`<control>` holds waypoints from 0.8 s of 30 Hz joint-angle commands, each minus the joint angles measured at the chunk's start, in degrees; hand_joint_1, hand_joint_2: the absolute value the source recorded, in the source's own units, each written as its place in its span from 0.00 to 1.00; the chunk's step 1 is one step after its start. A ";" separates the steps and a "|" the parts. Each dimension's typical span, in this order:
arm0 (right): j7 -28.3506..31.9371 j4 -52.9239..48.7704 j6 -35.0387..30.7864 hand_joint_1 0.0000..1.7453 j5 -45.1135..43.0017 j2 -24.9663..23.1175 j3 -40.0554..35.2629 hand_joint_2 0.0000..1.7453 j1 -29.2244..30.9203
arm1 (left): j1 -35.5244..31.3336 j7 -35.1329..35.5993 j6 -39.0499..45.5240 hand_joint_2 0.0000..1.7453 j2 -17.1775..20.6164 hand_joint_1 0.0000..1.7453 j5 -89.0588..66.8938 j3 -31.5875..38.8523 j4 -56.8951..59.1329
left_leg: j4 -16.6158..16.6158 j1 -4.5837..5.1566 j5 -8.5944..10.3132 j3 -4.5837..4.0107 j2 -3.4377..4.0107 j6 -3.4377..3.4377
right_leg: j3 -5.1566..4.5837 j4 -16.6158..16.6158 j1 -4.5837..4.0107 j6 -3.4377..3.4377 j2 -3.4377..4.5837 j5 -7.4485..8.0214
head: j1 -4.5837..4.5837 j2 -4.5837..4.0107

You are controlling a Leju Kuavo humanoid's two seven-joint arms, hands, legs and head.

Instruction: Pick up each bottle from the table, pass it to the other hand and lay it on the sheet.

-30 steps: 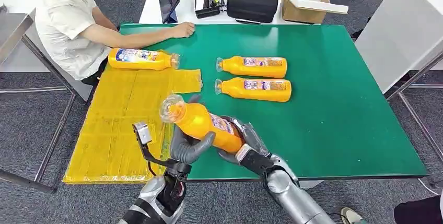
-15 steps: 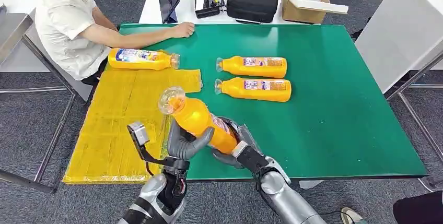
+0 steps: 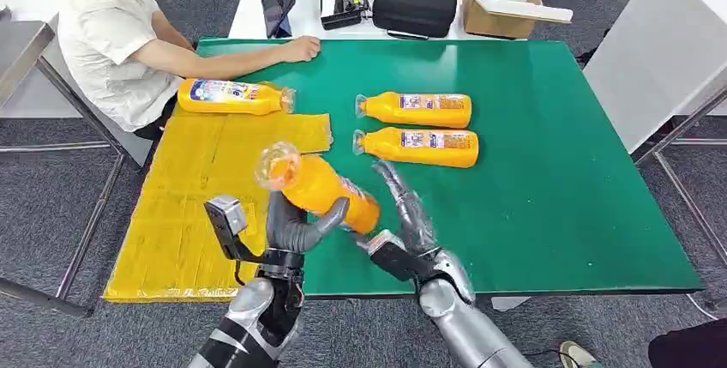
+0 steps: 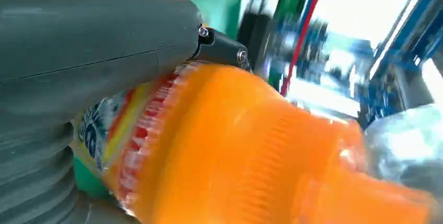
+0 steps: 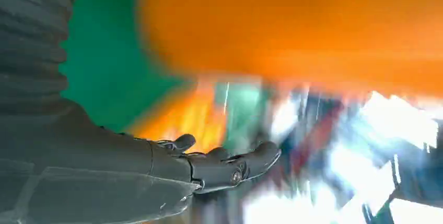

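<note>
One bottle (image 3: pixel 319 190) in L hand (image 3: pixel 296 229), R hand (image 3: pixel 410 218) open alongside.

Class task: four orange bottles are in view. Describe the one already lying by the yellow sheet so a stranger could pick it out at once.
Start at the green table and find the yellow sheet along one side. At the sheet's far edge, before the seated person, lies the bottle. Unlike the pair lying mid-table, it lies alone, cap pointing the opposite way.

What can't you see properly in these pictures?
- Words on the held bottle: motion blur smears its label in the left wrist view.
- Left hand fingers: the bottle hides them in the head view.
- Room behind the right hand: blurred in the right wrist view.
- Labels on the two table bottles: too small.
</note>
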State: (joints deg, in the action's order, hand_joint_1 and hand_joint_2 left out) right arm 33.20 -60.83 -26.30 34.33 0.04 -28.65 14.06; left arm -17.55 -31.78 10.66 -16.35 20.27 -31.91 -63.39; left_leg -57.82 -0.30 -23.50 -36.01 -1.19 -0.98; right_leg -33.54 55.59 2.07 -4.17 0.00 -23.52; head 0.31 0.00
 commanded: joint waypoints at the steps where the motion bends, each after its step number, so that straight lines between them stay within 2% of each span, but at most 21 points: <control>1: 3.17 -5.52 -13.70 0.00 2.60 -0.28 17.43 1.00 -0.80 | -2.32 1.63 2.97 1.00 5.50 1.00 -8.41 4.96 0.10 | -0.01 -0.04 -0.10 0.24 0.17 0.04 | 0.23 0.00 -0.09 0.28 0.07 -0.06 | 0.00 0.00; 3: 4.29 -6.86 -13.70 0.00 3.50 -1.57 19.29 1.00 -1.51 | -2.79 0.68 8.87 1.00 6.68 1.00 -16.07 3.74 0.47 | 0.01 -0.02 -0.03 0.09 0.13 0.04 | 0.06 0.00 -0.04 0.17 0.06 -0.02 | 0.00 0.00; 4: 4.31 -6.96 -13.70 0.00 3.47 -1.62 19.26 1.00 -1.60 | -2.85 0.71 8.75 1.00 6.84 1.00 -15.93 3.97 0.57 | -0.09 -0.14 -0.20 0.36 0.30 0.10 | 0.33 0.03 -0.20 0.45 0.13 -0.13 | -0.02 0.00; 5: 5.06 -7.61 -13.70 0.00 3.66 -1.79 19.28 1.00 -1.95 | -4.25 0.33 16.75 1.00 7.87 1.00 -26.24 2.51 3.00 | -0.06 -0.11 -0.16 0.29 0.20 0.10 | 0.28 0.04 -0.17 0.40 0.06 -0.13 | 0.00 0.00; 6: 5.21 -7.61 -13.70 0.00 4.34 -1.85 19.23 1.00 -1.98 | -5.04 0.82 20.37 1.00 8.64 1.00 -31.40 1.76 4.44 | 0.00 -0.05 -0.07 0.15 0.17 0.05 | 0.12 0.00 -0.08 0.22 0.10 -0.04 | 0.00 0.00; 10: 5.11 -7.52 -13.70 0.00 4.97 -2.28 19.39 1.00 -1.97 | -5.54 0.15 19.56 1.00 8.59 1.00 -31.60 3.07 5.93 | 0.00 -0.11 -0.11 0.31 0.16 0.08 | 0.30 -0.03 -0.17 0.34 0.04 -0.09 | 0.00 0.00; 12: 6.22 -7.17 -13.70 0.00 4.50 -2.25 18.58 1.00 -1.46 | -7.25 4.90 29.34 1.00 9.57 1.00 -48.73 2.20 9.65 | 0.01 -0.05 -0.06 0.20 0.17 0.04 | 0.16 -0.01 -0.09 0.21 0.09 -0.04 | 0.00 0.00; 13: 6.38 -6.97 -13.70 0.00 4.40 -2.24 18.06 1.00 -1.25 | -7.12 5.97 29.34 1.00 9.57 1.00 -55.29 4.93 9.69 | 0.01 -0.06 -0.06 0.23 0.17 0.04 | 0.19 -0.03 -0.09 0.22 0.08 -0.03 | 0.00 0.00; 14: 5.71 -6.61 -13.59 0.00 3.63 -2.04 16.86 1.00 -0.85 | -7.96 5.99 27.83 1.00 9.16 1.00 -54.13 6.65 12.50 | -0.02 -0.13 -0.11 0.32 0.32 0.07 | 0.26 -0.03 -0.18 0.32 0.19 -0.03 | 0.00 0.00; 17: 5.89 -7.36 -12.64 0.00 1.30 -2.20 15.97 1.00 -0.98 | -9.91 6.22 29.20 1.00 10.28 1.00 -57.79 7.51 14.89 | 0.01 -0.07 -0.03 0.17 0.22 0.04 | 0.12 -0.02 -0.09 0.20 0.14 0.01 | 0.00 0.00; 18: 5.83 -7.39 -12.11 0.00 1.06 -2.06 15.51 1.00 -0.99 | -10.53 8.10 29.34 1.00 10.86 1.00 -65.54 8.24 15.73 | -0.02 -0.11 -0.09 0.26 0.27 0.07 | 0.22 -0.02 -0.15 0.30 0.16 -0.02 | 0.00 0.00; 24: 6.51 -7.34 -10.67 0.00 -0.09 -2.05 14.66 1.00 -1.17 | -14.20 13.17 28.27 1.00 11.37 1.00 -75.29 7.30 24.28 | 0.00 -0.12 -0.02 0.26 0.16 0.13 | 0.25 -0.02 -0.15 0.30 0.05 -0.04 | 0.00 0.00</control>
State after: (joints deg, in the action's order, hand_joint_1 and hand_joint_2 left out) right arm 39.14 -69.07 -34.95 35.15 -1.84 -11.87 11.67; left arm -25.11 -22.56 39.65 -7.30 -47.59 -25.03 -52.86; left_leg -57.82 -0.31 -23.42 -36.00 -1.19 -0.92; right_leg -33.55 55.61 2.07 -4.16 0.00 -23.50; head 0.31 0.00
